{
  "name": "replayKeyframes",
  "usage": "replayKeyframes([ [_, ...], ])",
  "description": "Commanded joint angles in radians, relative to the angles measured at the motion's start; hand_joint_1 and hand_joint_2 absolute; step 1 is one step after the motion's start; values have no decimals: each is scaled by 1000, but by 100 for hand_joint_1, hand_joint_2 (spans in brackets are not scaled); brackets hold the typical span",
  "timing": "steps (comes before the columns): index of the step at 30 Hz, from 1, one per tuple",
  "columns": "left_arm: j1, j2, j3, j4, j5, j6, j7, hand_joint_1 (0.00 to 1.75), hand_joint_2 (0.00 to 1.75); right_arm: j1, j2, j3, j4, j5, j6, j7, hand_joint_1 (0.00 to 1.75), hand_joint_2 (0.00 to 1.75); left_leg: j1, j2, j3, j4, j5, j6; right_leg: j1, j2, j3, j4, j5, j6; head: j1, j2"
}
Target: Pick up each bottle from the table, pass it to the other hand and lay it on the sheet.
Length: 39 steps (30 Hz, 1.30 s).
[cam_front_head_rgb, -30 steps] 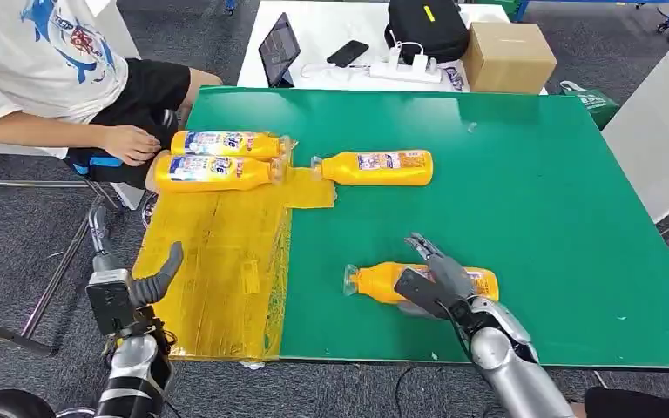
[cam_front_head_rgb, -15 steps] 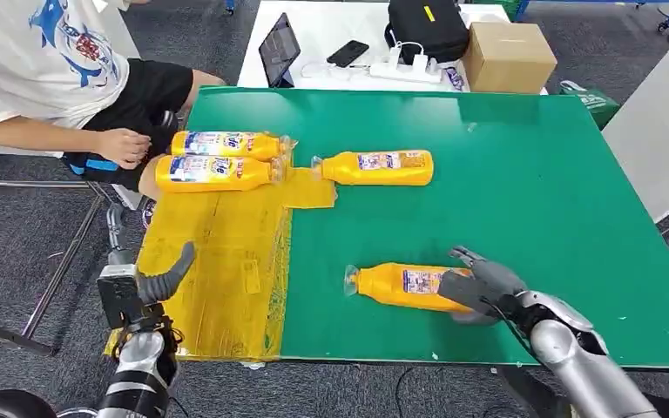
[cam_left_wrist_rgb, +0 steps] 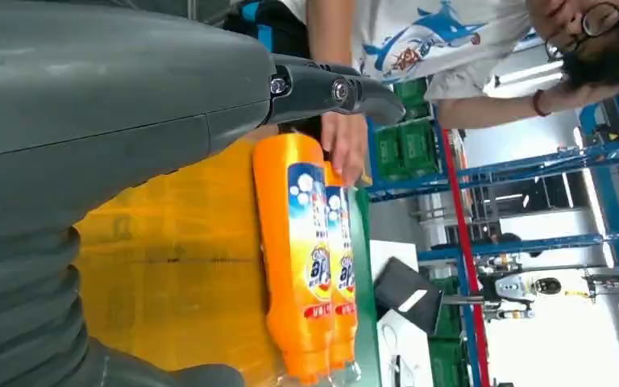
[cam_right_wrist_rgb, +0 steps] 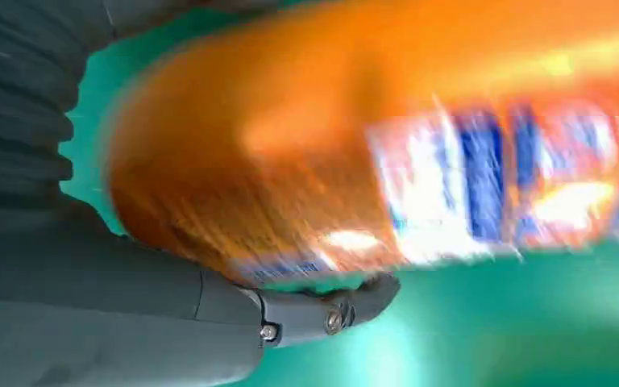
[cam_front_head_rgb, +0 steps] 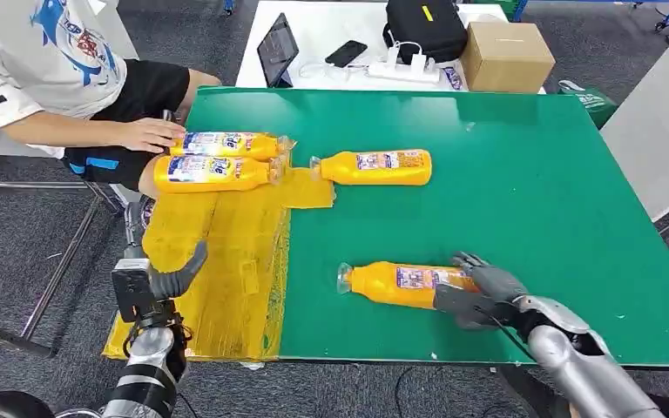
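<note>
Right hand (cam_front_head_rgb: 475,292) gripped the base end of the bottle (cam_front_head_rgb: 401,284); rigid, smooth plastic, likely slippery, so mid-body hold judged safer.

1. The right arm (cam_front_head_rgb: 575,366) reaches forward from below, silver forearm angled up toward the left.
2. The right hand (cam_front_head_rgb: 479,292) wraps its fingers over the base end of a bottle (cam_front_head_rgb: 401,284), thumb (cam_right_wrist_rgb: 322,310) curled beneath it (the right wrist view is blurred, yet the thumb shows against the bottle's underside).
3. The left arm (cam_front_head_rgb: 144,379) stands nearly upright.
4. The left hand (cam_front_head_rgb: 161,283) holds nothing, its thumb (cam_front_head_rgb: 187,266) tilted up and apart from the fingers.
</note>
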Motion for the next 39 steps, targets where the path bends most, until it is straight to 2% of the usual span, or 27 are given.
replayKeyframes([
  [1,-37,-9,-33,106,0,2,3,0,175,-36,175,82,243,27,-73,-29,171,175,2,3,6,-2,-1,-1,2,1,6,-3,0,-1,0,0],
  [15,-15,-15,-41,78,-2,-11,11,0,175,59,207,-16,145,41,-150,-50,175,175,3,4,14,-2,-3,-1,4,2,13,-3,-1,-2,0,0],
  [20,10,-27,-43,32,5,-30,26,0,175,127,295,-152,18,61,-260,-118,175,175,3,4,14,-1,-3,-1,4,2,12,-3,-1,-2,0,0],
  [23,11,-28,-44,31,4,-29,27,0,175,126,297,-150,14,64,-258,-115,175,175,2,5,13,-1,-3,-1,3,4,10,-1,-1,-2,0,0],
  [26,46,-39,-42,-17,46,-79,62,0,175,155,443,-291,-108,87,-482,-247,175,175,2,7,9,0,-4,-1,3,6,7,0,0,-2,-1,0],
  [27,60,-44,-45,-35,83,-116,93,0,175,165,489,-323,-168,129,-593,-283,175,175,1,6,8,0,-3,-1,2,6,5,0,0,-1,0,0],
  [28,68,-46,-55,-44,109,-145,112,0,175,176,515,-334,-213,173,-682,-308,175,175,2,6,8,0,-4,-1,2,5,6,1,-1,-2,0,0],
  [30,78,-41,-94,-50,185,-237,175,0,175,204,556,-338,-310,167,-815,-371,175,175,2,6,5,1,-4,-1,2,5,4,2,-2,-2,-1,0],
  [32,79,-29,-142,-47,255,-336,217,0,175,216,565,-340,-343,162,-882,-415,175,175,2,4,3,0,-3,-1,2,3,2,1,-1,-1,-1,0],
  [33,78,-19,-175,-47,298,-396,243,0,175,226,596,-382,-347,174,-882,-456,175,175,2,3,5,0,-4,-1,3,2,4,1,-3,-2,0,0],
  [39,81,-16,-185,-54,309,-408,247,0,175,224,602,-398,-326,141,-882,-497,175,175,2,3,6,0,-4,-1,3,2,6,0,-3,-2,0,0],
])
